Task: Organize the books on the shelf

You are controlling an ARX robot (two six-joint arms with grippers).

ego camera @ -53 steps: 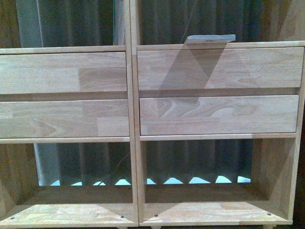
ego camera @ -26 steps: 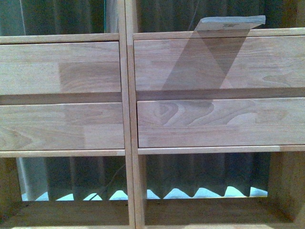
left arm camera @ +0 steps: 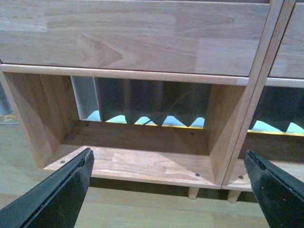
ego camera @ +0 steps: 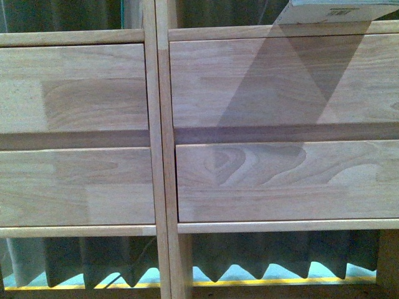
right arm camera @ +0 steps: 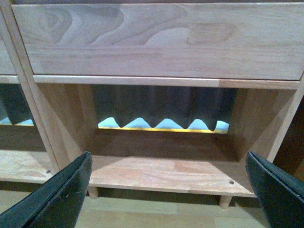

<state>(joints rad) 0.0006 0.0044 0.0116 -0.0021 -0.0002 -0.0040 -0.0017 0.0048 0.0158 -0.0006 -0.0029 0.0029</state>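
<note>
The pale wooden shelf fills the front view with four plain drawer fronts in two columns. A thin white book with a printed label lies flat in the upper right cubby, its edge over the top drawer. My left gripper is open and empty before the lower left cubby. My right gripper is open and empty before the lower right cubby. Neither gripper shows in the front view. A book with a teal-blue edge is in view.
A dark pleated curtain hangs behind the backless cubbies. Short peg legs hold the shelf above a pale wood floor. The upright divider separates the two columns.
The front view has moved closer to the shelf: the drawers look larger, the book has shifted up and right, and the lower cubbies are mostly out of frame.
</note>
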